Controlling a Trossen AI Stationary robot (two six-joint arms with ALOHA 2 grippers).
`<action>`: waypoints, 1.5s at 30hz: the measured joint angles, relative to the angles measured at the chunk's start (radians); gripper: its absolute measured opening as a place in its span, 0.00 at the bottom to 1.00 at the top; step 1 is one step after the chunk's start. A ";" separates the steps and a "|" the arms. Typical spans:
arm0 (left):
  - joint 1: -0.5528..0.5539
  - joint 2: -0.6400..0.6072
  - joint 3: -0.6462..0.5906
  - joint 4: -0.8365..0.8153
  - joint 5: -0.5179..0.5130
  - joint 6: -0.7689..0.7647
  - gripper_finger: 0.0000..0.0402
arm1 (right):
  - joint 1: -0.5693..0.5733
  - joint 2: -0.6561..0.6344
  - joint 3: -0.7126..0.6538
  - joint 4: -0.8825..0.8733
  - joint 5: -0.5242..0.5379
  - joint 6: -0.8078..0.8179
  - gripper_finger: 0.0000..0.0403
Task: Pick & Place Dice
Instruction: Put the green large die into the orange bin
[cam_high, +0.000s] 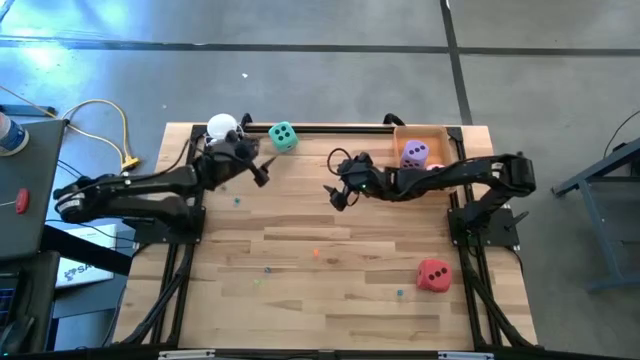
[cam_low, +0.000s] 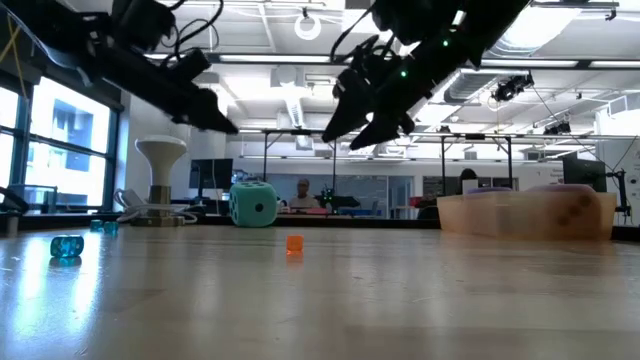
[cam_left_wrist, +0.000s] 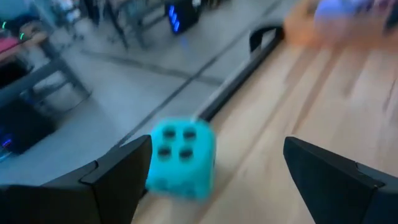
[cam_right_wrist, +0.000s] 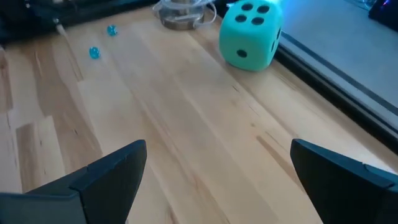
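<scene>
1. Nearest the front edge of the bench (cam_high: 330, 290) we see the red die (cam_high: 433, 274), sitting alone on the right-hand side, well apart from both arms.
2. Further in, over the middle of the bench, the right claw (cam_high: 335, 193) hangs in the air with its fingers spread wide and nothing between them.
3. The left claw (cam_high: 264, 170) is also released and empty, poised just beside the mint green die (cam_high: 283, 137), which rests at the back edge against the dark rail (cam_high: 340, 128) (the left wrist view shows it close to one finger, not yet between the two).
4. At the back right stands the plastic box (cam_high: 443, 132), holding the purple die (cam_high: 415, 153); a sliver of pink beside it is probably the pink die, though the right arm hides most of it.
5. We judge the dice soft and light, so a moderate squeeze should do; they may compress or roll if nudged off-centre.
6. We would take the mint green die across two opposite flat faces, at mid-height, fingers square to it and clear of the rail.
</scene>
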 joint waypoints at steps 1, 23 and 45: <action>0.032 0.009 0.000 0.046 0.038 0.011 0.88 | -0.001 0.005 0.000 0.001 0.000 0.001 0.97; 0.193 0.587 0.116 0.518 0.080 0.109 0.88 | 0.024 0.008 0.000 0.008 0.002 0.012 0.97; 0.143 0.672 0.122 0.412 0.527 -0.097 0.88 | 0.024 0.008 -0.001 0.005 -0.050 0.012 0.97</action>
